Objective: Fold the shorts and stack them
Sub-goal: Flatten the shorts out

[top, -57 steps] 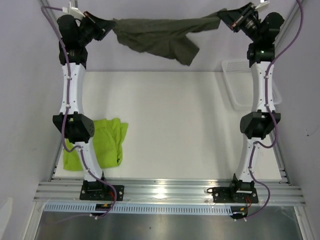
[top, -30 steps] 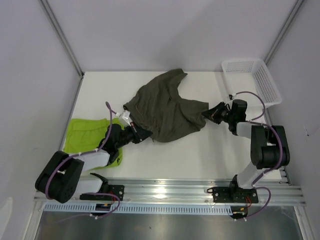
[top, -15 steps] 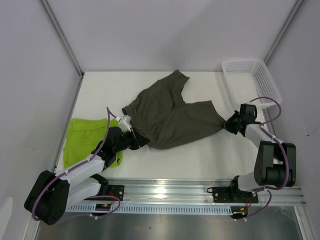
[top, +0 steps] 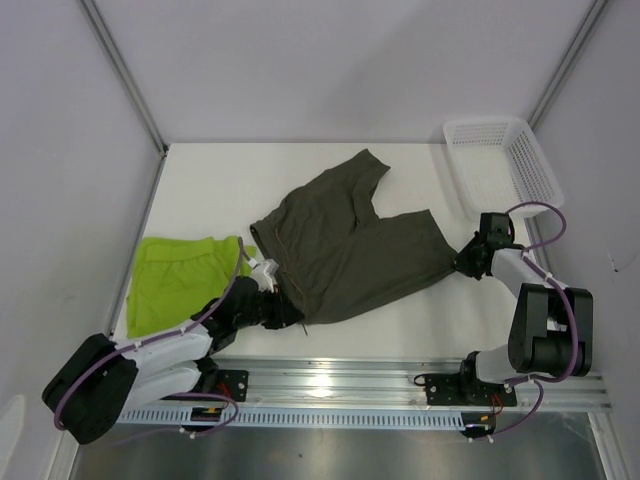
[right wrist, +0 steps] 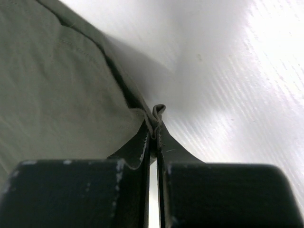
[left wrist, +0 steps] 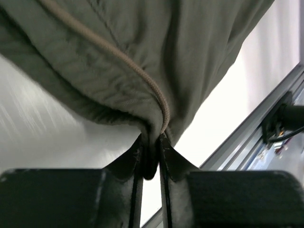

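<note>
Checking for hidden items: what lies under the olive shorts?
White table shows around the olive shorts, which lie spread on it. Anything directly beneath is hidden by the cloth.

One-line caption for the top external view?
Left pincer and right pincer pinch opposite edges of olive-grey shorts on the table; lime green shorts lie nearby.

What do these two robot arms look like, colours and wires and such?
The left arm and right arm have white links between black joints, with purple cables looping alongside. The left gripper and right gripper each have two flat black fingers tapering to tips.
</note>
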Robot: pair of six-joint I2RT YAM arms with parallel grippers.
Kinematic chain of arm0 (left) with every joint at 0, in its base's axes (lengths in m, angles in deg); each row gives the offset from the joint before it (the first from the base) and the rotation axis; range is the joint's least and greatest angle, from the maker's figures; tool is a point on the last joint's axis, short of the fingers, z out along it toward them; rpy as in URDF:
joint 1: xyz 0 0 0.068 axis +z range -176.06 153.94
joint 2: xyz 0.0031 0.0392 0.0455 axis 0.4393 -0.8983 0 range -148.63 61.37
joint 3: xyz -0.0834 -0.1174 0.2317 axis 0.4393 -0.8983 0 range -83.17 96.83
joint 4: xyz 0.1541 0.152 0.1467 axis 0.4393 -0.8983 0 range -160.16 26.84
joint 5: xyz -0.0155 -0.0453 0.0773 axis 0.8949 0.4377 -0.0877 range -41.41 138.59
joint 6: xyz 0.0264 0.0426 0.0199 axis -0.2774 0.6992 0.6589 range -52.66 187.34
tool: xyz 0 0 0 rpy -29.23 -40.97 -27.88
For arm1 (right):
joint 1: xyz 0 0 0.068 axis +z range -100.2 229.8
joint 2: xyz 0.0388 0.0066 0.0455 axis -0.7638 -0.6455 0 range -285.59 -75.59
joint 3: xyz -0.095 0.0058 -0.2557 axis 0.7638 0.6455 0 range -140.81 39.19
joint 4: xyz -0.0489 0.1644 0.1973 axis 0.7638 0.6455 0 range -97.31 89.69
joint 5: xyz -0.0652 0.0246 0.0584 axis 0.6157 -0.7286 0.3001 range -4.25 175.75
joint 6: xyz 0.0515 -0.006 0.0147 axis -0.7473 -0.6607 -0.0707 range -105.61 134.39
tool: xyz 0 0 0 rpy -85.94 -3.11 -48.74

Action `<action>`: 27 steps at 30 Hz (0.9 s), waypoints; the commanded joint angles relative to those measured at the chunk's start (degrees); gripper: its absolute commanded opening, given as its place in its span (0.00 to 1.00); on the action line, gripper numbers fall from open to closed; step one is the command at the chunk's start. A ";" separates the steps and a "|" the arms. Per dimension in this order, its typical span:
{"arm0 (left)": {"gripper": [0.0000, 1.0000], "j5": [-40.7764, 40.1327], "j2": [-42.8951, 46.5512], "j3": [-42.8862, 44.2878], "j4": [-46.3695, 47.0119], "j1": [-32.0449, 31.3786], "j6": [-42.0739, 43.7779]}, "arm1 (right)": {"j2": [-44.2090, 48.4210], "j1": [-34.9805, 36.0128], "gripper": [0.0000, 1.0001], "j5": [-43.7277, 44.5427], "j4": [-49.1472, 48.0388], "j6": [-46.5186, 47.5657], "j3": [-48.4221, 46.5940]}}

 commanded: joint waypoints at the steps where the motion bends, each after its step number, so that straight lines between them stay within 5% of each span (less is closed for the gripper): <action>1: 0.25 -2.82 1.89 -3.13 -1.16 -2.57 -0.44 | 0.96 -0.92 0.00 5.12 0.26 0.74 -1.62; 3: 0.38 -3.35 4.60 -3.84 -1.16 -3.62 -1.67 | 1.14 -0.92 0.00 6.00 0.61 0.56 -1.79; 5: 0.65 -5.81 7.07 -4.46 -4.05 -6.16 -3.34 | 1.40 -1.01 0.01 7.40 0.96 0.47 -1.88; 7: 0.77 -10.18 11.54 -3.94 -9.64 -8.01 -4.66 | 1.92 -1.01 0.08 8.11 1.14 0.38 -2.06; 11: 0.81 -15.47 21.83 -2.71 -20.03 -9.69 -5.37 | 2.89 -1.01 0.24 9.87 2.01 0.03 -2.06; 14: 0.90 -20.47 29.38 0.80 -27.16 -9.69 -5.11 | 4.99 -0.84 0.46 12.24 4.11 -0.32 -2.76; 15: 0.91 -21.62 30.36 2.72 -28.57 -9.69 -4.85 | 5.96 -0.49 0.70 15.46 5.08 -0.75 -3.20; 16: 0.96 -22.59 30.37 5.00 -31.11 -9.61 -4.50 | 6.93 1.00 0.75 17.06 6.57 -0.93 -4.59; 21: 0.97 -24.80 19.00 15.56 -33.85 -8.99 -1.60 | 10.19 5.31 0.73 12.97 4.67 2.22 -9.35; 27: 0.97 -21.39 2.46 26.38 -29.74 -2.68 4.11 | 2.12 11.55 0.64 2.58 -1.14 3.10 -18.81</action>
